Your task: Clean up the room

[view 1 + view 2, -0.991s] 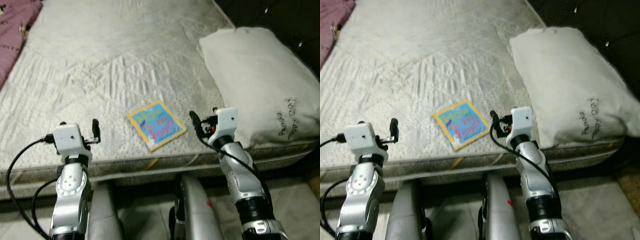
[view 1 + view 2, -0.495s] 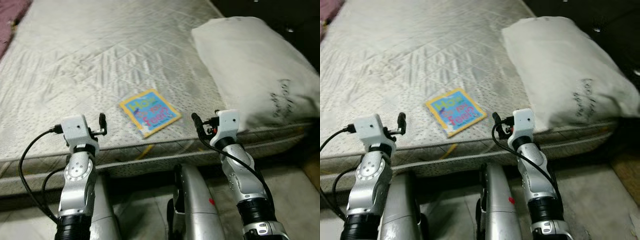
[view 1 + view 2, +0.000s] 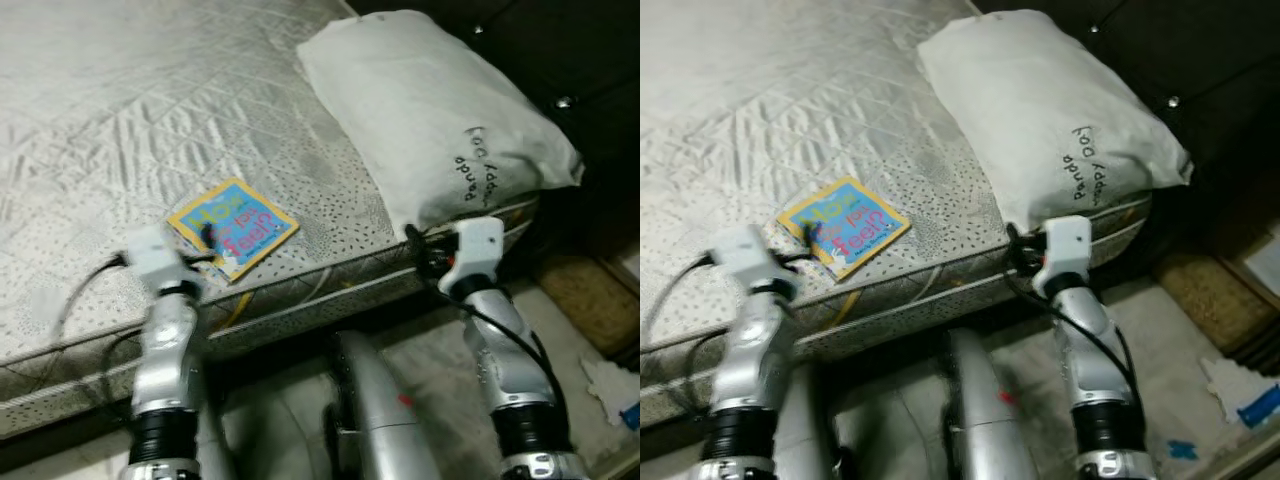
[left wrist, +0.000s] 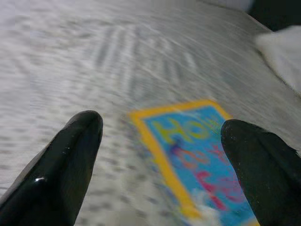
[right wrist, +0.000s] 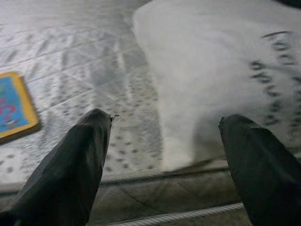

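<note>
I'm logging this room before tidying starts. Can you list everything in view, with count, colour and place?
Mattress: one, grey-white quilted, across the view.
Book: one, blue cover with yellow border, flat near the mattress's front edge.
Pillow: one, off-white with dark lettering, at the mattress's right corner.
Mat: one, brownish, on the floor at right.
Scraps: white and blue, on the floor at far right.
Left gripper: black fingers open, over the book.
Right gripper: black fingers open, at the mattress edge by the pillow.
</note>
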Robot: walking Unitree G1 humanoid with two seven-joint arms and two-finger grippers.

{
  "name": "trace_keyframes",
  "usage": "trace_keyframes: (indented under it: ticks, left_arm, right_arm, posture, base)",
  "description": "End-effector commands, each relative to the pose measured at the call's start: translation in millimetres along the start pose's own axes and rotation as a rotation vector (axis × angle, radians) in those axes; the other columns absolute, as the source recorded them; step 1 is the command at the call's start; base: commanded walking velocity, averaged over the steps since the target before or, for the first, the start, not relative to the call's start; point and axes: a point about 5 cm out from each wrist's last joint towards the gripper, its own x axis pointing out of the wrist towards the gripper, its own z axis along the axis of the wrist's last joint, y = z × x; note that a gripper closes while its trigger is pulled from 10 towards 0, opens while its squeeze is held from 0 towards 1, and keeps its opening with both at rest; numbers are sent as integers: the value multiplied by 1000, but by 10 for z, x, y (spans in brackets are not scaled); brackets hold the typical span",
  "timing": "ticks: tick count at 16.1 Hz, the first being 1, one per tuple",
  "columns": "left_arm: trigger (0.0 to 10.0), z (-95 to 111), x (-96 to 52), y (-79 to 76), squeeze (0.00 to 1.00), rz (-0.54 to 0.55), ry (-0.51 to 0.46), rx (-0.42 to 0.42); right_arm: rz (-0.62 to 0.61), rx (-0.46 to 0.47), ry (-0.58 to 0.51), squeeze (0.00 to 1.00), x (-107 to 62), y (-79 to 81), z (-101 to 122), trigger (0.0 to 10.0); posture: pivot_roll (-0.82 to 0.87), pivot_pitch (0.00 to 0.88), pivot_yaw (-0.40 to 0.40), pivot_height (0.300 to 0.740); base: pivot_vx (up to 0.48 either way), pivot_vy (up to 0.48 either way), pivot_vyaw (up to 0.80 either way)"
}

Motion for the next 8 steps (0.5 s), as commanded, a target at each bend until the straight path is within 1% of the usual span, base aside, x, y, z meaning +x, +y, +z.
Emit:
trace_keyframes:
  ticks: [1, 3, 5, 6, 8]
  left_arm:
    - [10000, -66, -13, 11, 0, 31, 23, -15]
    - [10000, -56, 0, 91, 0, 103, 12, -41]
    - [10000, -49, -7, 129, 0, 126, 7, -50]
    - [10000, -64, -5, 145, 0, 132, 22, -52]
    - [10000, -96, 32, 198, 0, 145, 53, -36]
  right_arm:
    - [-8, -1, 19, 0, -19, -36, -25, 10000]
    - [9, -7, 28, 0, -42, -35, -33, 10000]
    - [15, -10, 32, 0, -53, -23, -41, 10000]
    - [14, -9, 34, 0, -50, -19, -45, 10000]
    - [11, -11, 27, 0, -45, -19, -35, 10000]
  posture:
    - [-106, 119, -47, 497]
    - [-111, 122, -49, 497]
    - [-107, 124, -50, 477]
    - [-105, 124, -51, 467]
    - [-105, 126, -52, 467]
  base:
    - [0, 0, 0]
    - [0, 0, 0]
    - [0, 0, 0]
    - [0, 0, 0]
    - [0, 0, 0]
